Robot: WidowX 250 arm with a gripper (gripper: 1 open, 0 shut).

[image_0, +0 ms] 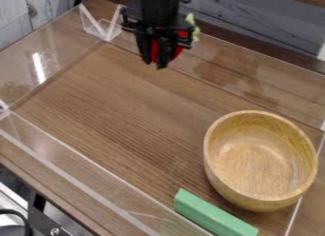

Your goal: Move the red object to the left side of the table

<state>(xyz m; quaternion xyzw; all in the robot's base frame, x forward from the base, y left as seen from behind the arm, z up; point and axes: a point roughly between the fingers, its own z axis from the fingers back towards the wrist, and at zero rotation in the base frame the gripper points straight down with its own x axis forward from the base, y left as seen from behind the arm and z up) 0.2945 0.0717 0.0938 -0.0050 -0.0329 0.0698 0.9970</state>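
While no lettering, brand or label can be read anywhere in the view, materials are plain enough: the table (pixel 121 111) is brown wood-grain laminate with a slight sheen, fenced by low clear acrylic walls (pixel 51 173) whose edges catch white glare. 1 round wooden bowl (pixel 261 159) sits at the right, pale and smooth-grained, hollow side up, with nothing showing inside it. 1 flat green block (pixel 214 214), oblong with a matte face, lies just beside the bowl's near rim, by the front wall. Behind the back wall runs a grey plank surface. At the far left-centre of the table the claw (pixel 159 59) hangs pointing straight down, black body with black fingers. Something glossy red shows between the fingers, apparently the red object (pixel 162 51), with a small green bit at the claw's right side. The jaws stand narrow, seemingly clamped on that red piece, above the tabletop near the back wall.
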